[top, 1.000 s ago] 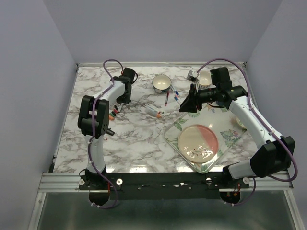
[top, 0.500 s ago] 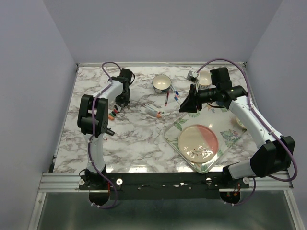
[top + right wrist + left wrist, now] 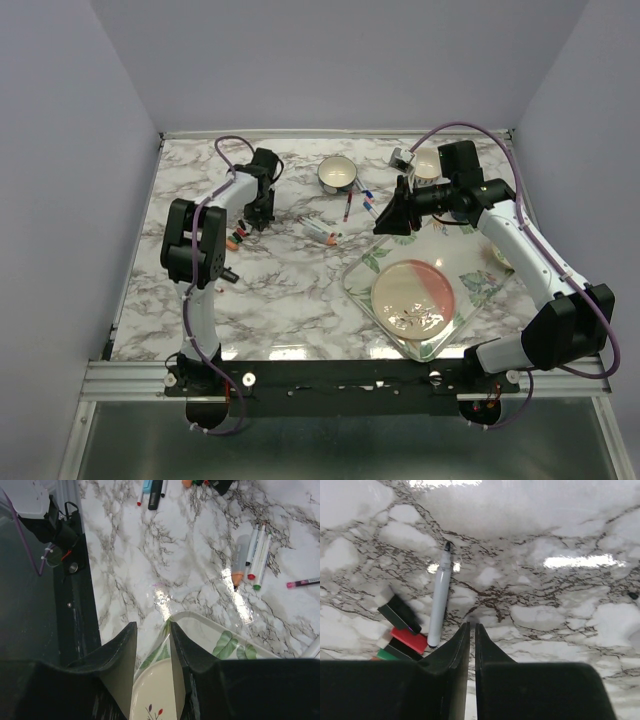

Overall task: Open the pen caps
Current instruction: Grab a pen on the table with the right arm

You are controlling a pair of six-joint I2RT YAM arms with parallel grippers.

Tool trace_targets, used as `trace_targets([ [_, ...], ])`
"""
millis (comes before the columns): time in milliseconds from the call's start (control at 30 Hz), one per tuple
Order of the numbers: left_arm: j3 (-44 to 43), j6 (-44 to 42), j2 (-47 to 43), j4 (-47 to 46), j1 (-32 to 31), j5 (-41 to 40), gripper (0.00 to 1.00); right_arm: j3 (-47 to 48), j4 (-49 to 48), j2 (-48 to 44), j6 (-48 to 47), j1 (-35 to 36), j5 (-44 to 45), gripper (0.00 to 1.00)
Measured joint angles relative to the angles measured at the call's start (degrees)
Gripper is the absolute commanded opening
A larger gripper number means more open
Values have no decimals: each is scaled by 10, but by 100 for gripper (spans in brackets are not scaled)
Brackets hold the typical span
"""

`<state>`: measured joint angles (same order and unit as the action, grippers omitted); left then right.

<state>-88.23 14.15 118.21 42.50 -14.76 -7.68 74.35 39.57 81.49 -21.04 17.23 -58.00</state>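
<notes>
Your left claw (image 3: 471, 628) has crept slightly toward six o'clock in the last second. Its jaws are pressed almost together on nothing, so I judge one pen done: a bare-tipped white marker (image 3: 439, 605) lies at its eleven o'clock, with a black pen cap (image 3: 400, 614) and a red pen cap (image 3: 410, 641) just beside its tail. Your right claw (image 3: 152, 630) has not moved, its jaws parted and empty over the tray (image 3: 210, 621), and a cluster of markers (image 3: 242, 555), seemingly capped, sits at its two o'clock. The glossy marble table (image 3: 280, 290), boxed in by plain lilac walls, throws glare.
</notes>
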Motion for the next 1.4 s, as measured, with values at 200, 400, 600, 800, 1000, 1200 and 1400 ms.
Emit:
trace_targets([
  [200,10,4,-33,-1,-6,22,17,0,0,0,0,0,-3,40],
  [400,7,4,-66,-9,0,20,19,0,0,0,0,0,-4,40],
  [600,6,-1,-64,-10,17,6,24,0,0,0,0,0,-4,40],
  [800,-7,-11,-40,-9,24,0,34,0,0,0,0,0,-4,40],
  [1000,-11,-17,-23,-7,24,0,35,0,0,0,0,0,-4,40],
  [1200,-18,-21,-22,-4,24,0,35,0,0,0,0,0,-4,40],
  [1400,-23,-24,-19,-3,24,0,35,0,0,0,0,0,-4,40],
])
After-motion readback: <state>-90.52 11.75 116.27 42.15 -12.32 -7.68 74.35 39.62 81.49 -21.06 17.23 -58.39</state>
